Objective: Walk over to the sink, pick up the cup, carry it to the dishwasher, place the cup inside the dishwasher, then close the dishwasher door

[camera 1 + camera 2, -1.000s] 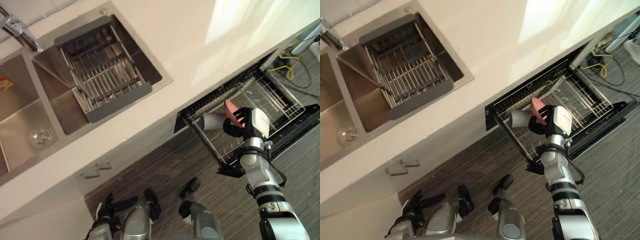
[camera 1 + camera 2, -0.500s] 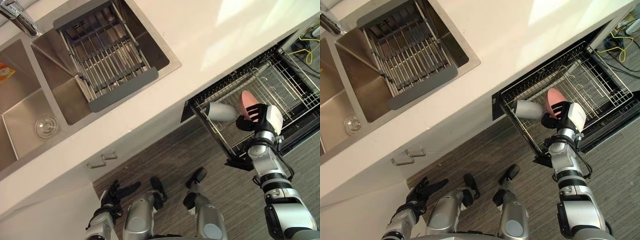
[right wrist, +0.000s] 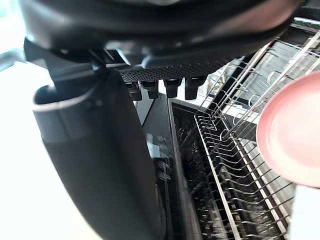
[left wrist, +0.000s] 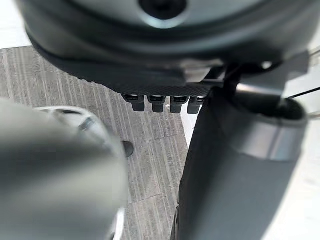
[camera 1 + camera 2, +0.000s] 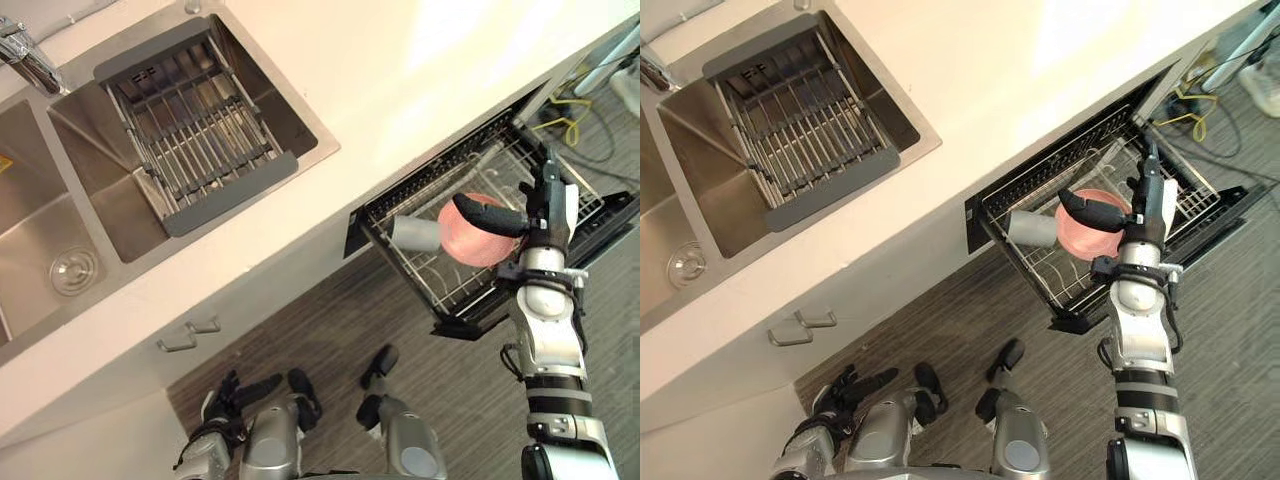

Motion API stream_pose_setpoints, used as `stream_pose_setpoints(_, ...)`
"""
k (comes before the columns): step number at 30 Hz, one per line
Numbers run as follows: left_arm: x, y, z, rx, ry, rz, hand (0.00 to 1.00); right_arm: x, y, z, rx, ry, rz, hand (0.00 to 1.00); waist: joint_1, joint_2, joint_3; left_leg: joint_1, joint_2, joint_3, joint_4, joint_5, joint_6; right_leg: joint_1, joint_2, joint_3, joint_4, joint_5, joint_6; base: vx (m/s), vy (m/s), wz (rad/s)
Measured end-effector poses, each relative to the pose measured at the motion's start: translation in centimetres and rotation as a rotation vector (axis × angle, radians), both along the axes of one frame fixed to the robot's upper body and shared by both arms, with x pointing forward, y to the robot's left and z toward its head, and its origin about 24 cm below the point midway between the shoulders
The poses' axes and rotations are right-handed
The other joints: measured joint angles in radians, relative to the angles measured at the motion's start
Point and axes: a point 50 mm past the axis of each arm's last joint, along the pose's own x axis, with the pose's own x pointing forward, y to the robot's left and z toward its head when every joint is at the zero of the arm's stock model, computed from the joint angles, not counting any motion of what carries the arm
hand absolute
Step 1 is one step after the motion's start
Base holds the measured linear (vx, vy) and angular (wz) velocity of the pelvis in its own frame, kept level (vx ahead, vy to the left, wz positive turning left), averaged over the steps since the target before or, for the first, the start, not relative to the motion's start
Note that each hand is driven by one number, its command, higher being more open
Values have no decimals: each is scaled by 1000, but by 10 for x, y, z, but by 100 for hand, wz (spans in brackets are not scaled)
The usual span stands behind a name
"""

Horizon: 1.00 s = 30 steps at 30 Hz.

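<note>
Item, pink dish (image 5: pixel 472 245): over the near part of the pulled-out dishwasher rack (image 5: pixel 440 292), a round pink face turned up toward us. We cannot tell whether it rests on the wires.

Item, grey cylinder (image 5: pixel 415 233): lying in the rack, just beside the dish.

Right hand (image 5: pixel 552 205): raised above the rack's outer edge on an upright forearm. The fingers are straight, in line with the forearm, and curl round nothing. The thumb (image 5: pixel 492 216) is stretched sideways across the dish's upper edge. In the right wrist view, rack wire shows between thumb and dish, so we log contact as undecided.

Dishwasher door (image 5: pixel 612 222): let down, under the rack.

Counter (image 5: pixel 400 90): over the rack's back.

Sink (image 5: pixel 110 200): well apart from the rack, with a slatted tray (image 5: pixel 195 125) set in it.

Left hand (image 5: pixel 228 392): low, well apart from the rack, fingers loose and spread, holding nothing
</note>
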Motion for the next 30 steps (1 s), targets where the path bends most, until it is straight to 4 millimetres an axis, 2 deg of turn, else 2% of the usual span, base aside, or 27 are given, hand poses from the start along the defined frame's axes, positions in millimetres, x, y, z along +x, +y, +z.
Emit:
stream_pose_setpoints(2, -7, 4, -2, 16, 13, 29, 100, -11, -9, -6, 28, 3, -49, 100, -1, -12, -19, 24, 3, 8, -3, -3, -5, 16, 5, 9, 0, -10, -3, -4, 57, -12)
stream_pose_setpoints(7, -21, 6, -8, 33, 65, 69, 100, -36, -51, -20, 147, 36, -303, 100, -22, -22, -72, 55, 14, 25, 0, -10, -17, 37, 19, 23, 0, -16, -6, 8, 54, -11)
stream_pose_setpoints(9, -26, 6, -10, 33, 88, 84, 100, -56, -74, -42, 242, 86, -464, 100, -37, -23, -77, 88, 13, 32, -7, -13, -21, 62, 21, 34, 1, -17, -5, 9, 79, -13)
stream_pose_setpoints(10, -26, 6, -10, 34, 91, 86, 100, -62, -78, -48, 267, 101, -502, 0, -40, -23, -79, 93, 13, 35, -8, -14, -22, 64, 22, 38, 0, -17, -4, -21, 90, -16)
stream_pose_setpoints(12, -33, 7, -13, 31, 112, 98, 100, -89, -82, -81, 365, 180, -633, 0, -57, -25, -97, 97, 13, 41, -15, -15, -23, 63, 22, 43, 0, -24, 4, -38, 83, -10)
stream_pose_setpoints(13, -34, 7, -13, 31, 116, 101, 100, -96, -81, -90, 391, 206, -660, 0, -59, -26, -99, 99, 13, 44, -16, -15, -23, 64, 22, 45, 0, -29, 4, -44, 71, -9)
stream_pose_setpoints(15, -36, 8, -14, 32, 129, 103, 100, -119, -72, -127, 518, 305, -726, 0, -72, -26, -102, 104, 14, 51, -20, -15, -23, 64, 24, 44, 0, -39, -6, -54, 67, -10)
stream_pose_setpoints(16, -38, 8, -15, 33, 140, 104, 100, -125, -64, -142, 555, 358, -739, 0, -81, -25, -103, 104, 16, 54, -23, -15, -23, 62, 26, 41, 0, -42, -9, -55, 63, -8)
stream_pose_setpoints(18, -38, 8, -15, 35, 145, 106, 100, -132, -55, -157, 591, 414, -750, 0, -84, -23, -103, 104, 20, 57, -24, -17, -23, 61, 29, 40, 0, -44, -11, -31, 54, -6)
stream_pose_setpoints(19, -39, 8, -16, 34, 155, 108, 100, -135, -48, -165, 617, 447, -752, 0, -84, -21, -105, 104, 27, 56, -18, -14, -37, 63, 34, 39, 0, -47, -15, -9, 38, -1)
stream_pose_setpoints(23, -40, 7, -16, 25, 169, 105, 100, -129, -38, -172, 621, 485, -678, 0, -81, -8, -112, 97, 34, 47, -13, -14, -41, 62, 39, 29, 0, -53, -16, 4, 63, 6)
stream_pose_setpoints(27, -39, 6, -16, 14, 163, 94, 100, -105, -24, -179, 621, 534, -547, 0, -71, 4, -108, 80, 39, 26, -5, -16, -45, 63, 38, 7, 0, -58, -9, 8, 102, 16)
stream_pose_setpoints(30, -37, 5, -16, 5, 155, 85, 100, -86, -12, -180, 605, 558, -462, 0, -50, 25, -99, 72, 40, 4, -2, -16, -45, 67, 38, -18, 0, -65, -6, 12, 71, 21)
